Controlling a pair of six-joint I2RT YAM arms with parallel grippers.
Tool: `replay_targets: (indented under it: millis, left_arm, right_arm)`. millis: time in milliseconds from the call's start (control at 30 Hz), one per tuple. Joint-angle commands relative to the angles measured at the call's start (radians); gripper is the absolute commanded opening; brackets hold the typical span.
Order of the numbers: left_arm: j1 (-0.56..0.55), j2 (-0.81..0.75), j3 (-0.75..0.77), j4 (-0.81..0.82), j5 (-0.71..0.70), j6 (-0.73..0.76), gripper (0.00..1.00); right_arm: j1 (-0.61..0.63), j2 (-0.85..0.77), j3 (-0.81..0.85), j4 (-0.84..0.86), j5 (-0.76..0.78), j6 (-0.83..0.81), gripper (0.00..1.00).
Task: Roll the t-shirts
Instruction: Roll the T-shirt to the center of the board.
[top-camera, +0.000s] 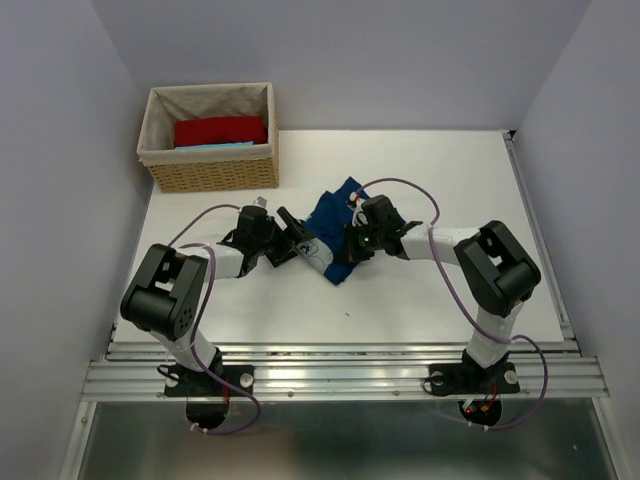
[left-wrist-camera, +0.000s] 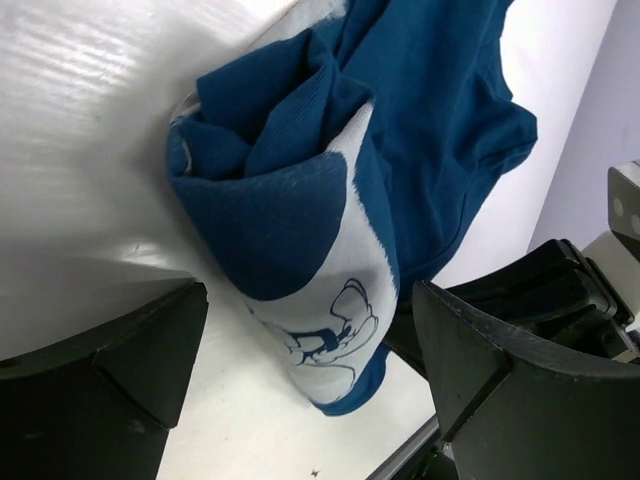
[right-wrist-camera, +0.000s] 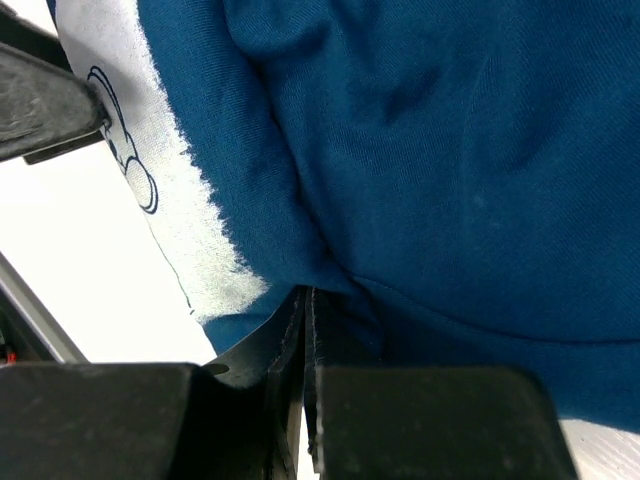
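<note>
Robot lab: white-walled test table (top-camera: 450, 180)

Bright, even light comes from overhead, so the white table (top-camera: 420, 190) nearly washes out and the shadows on it are faint and soft. At the left wrist the table glares in pale streaks, the shirt (left-wrist-camera: 300, 200) is sharp, and the black fingers (left-wrist-camera: 90, 390) lose detail; the right wrist view is dimmer, slightly soft.
</note>
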Motion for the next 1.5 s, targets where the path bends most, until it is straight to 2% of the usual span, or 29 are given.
replay_targets:
  millis: [0,167,300,433,633,800,833,900,933,1000,1133,1300,1467]
  left_arm:
    - [-0.011,0.061,-0.004,0.040,-0.016,0.005,0.93]
    - [-0.012,0.106,0.007,0.067,-0.028,0.011,0.85]
    - [-0.012,0.116,0.008,0.078,-0.037,0.013,0.75]
    - [-0.014,0.094,-0.001,0.075,-0.040,0.016,0.49]
    - [-0.012,0.058,-0.006,0.024,-0.045,0.027,0.29]
    - [-0.014,0.037,0.014,-0.037,-0.056,0.042,0.26]
    - [-0.016,0.031,0.027,-0.060,-0.059,0.048,0.26]
    - [-0.017,0.023,0.037,-0.078,-0.059,0.053,0.26]
    - [-0.017,0.021,0.043,-0.097,-0.060,0.056,0.26]
    - [-0.019,0.017,0.066,-0.121,-0.062,0.060,0.28]
    - [-0.020,0.017,0.102,-0.164,-0.059,0.066,0.32]
    - [-0.020,0.012,0.125,-0.194,-0.053,0.066,0.33]
    - [-0.020,0.009,0.154,-0.226,-0.045,0.059,0.33]
  right_arm:
    - [-0.005,0.048,-0.034,-0.020,-0.027,-0.008,0.05]
    - [-0.023,0.048,-0.039,-0.020,-0.060,-0.009,0.05]
    - [-0.033,0.039,-0.045,-0.020,-0.075,-0.013,0.05]
    - [-0.033,0.004,-0.048,-0.020,-0.079,-0.022,0.05]
    - [-0.033,-0.071,-0.036,-0.076,-0.038,-0.040,0.11]
    - [0.005,-0.218,-0.021,-0.151,0.104,-0.098,0.25]
    - [0.054,-0.254,-0.010,-0.182,0.190,-0.135,0.37]
    - [0.120,-0.278,0.002,-0.214,0.296,-0.173,0.51]
    - [0.153,-0.283,0.009,-0.237,0.404,-0.192,0.60]
    - [0.243,-0.282,0.016,-0.251,0.492,-0.232,0.67]
    - [0.372,-0.265,0.001,-0.221,0.716,-0.287,0.70]
    - [0.495,-0.219,-0.019,-0.150,0.871,-0.376,0.70]
    - [0.553,-0.144,-0.037,-0.054,0.997,-0.452,0.72]
